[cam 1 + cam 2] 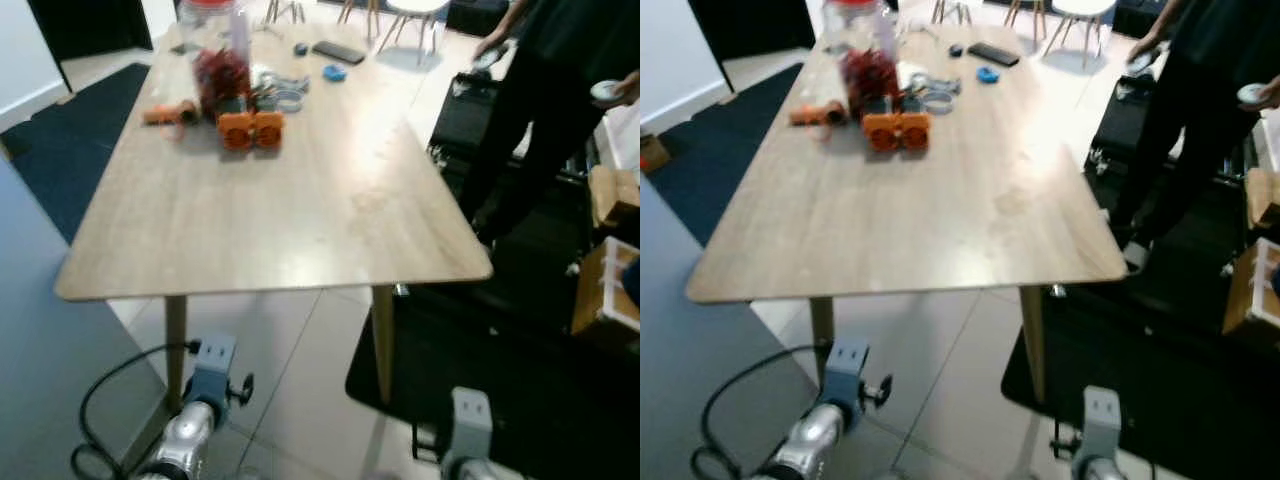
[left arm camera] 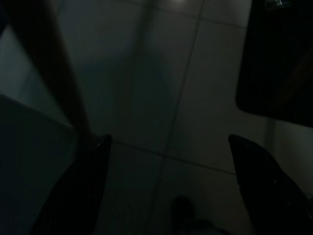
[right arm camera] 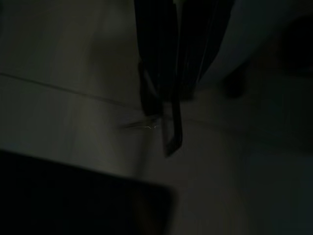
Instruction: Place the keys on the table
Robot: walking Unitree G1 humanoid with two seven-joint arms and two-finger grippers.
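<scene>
Right wrist view: right gripper, fingers pinched on dangling keys, hangs low before the table; left gripper spread wide; a loose pinch could drop them.

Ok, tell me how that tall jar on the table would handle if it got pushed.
The jar looks tall and narrow, so a high push would probably tip it. It seems clear, perhaps glass, so likely fragile. The red filling suggests some weight, so a low push may slide it on the smooth table.

No readable text, label, brand, number or sign anywhere (jar and dark flat device on table too blurred to read).
</scene>
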